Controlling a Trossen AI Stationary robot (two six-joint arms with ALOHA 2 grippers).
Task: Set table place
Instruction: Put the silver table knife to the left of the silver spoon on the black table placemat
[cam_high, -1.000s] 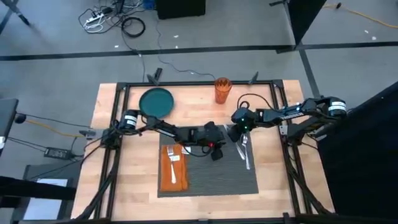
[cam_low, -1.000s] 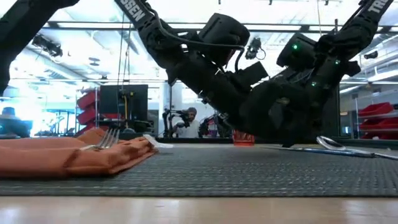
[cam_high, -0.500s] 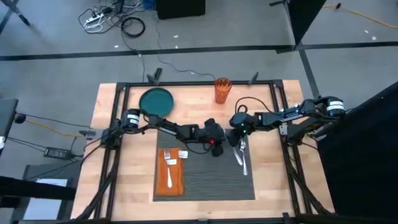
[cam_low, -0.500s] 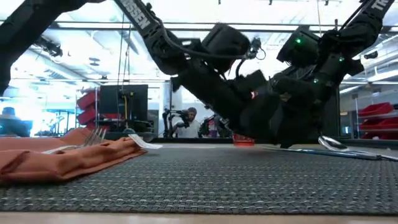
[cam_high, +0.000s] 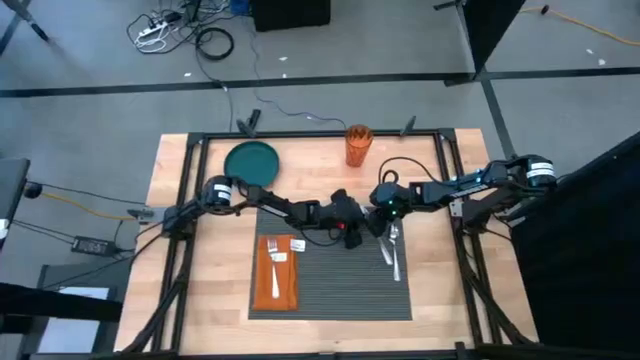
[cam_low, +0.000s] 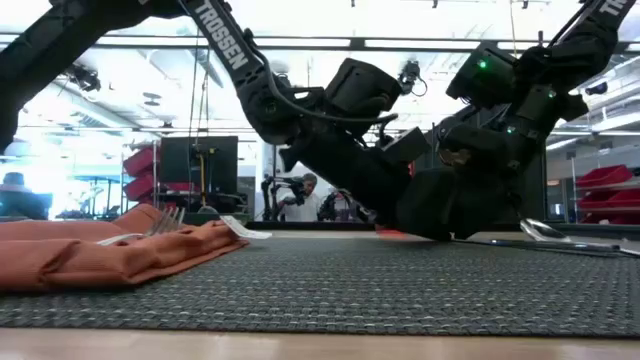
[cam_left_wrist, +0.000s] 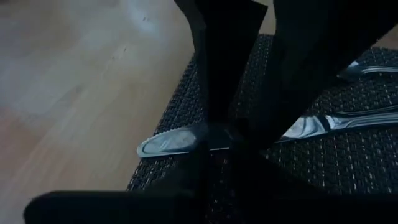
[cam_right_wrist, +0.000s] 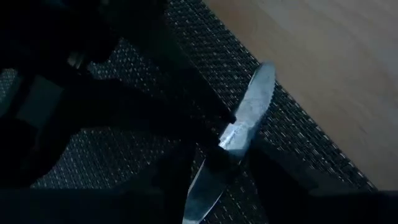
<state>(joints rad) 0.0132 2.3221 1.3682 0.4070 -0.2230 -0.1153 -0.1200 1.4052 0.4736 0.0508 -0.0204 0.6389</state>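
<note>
At the far edge of the dark grey ribbed rectangular placemat (cam_high: 330, 278), both dark robot arms are crowding the same spot over a silver table knife (cam_left_wrist: 180, 138). The left gripper (cam_high: 352, 231) is straddling the blade, one finger on each side, but whether it is actually pinching the metal cannot be told. The right gripper (cam_high: 380, 213) is hanging just beside it over the same knife, its fingers (cam_right_wrist: 155, 93) spread apart.

Risk is sitting in that closeness: the two wrists are working almost touching, so a careless lift could be knocking one arm into the other, or dragging the woven mat across the light wood-grain tabletop (cam_high: 440, 270). The blade tip is overhanging the mat's edge, so a slipping grip could be sending it skidding onto bare wood.

A silver spoon (cam_high: 392, 252) is lying just beside the knife on the mat's right half, within easy reach of a stray finger. On the mat's left part, a silver fork (cam_high: 277, 272) is resting on a folded orange cloth napkin (cam_high: 276, 290). Well apart, near the table's far edge, a round teal plate (cam_high: 251, 163) and an orange ribbed tumbler (cam_high: 358, 144) are waiting.
</note>
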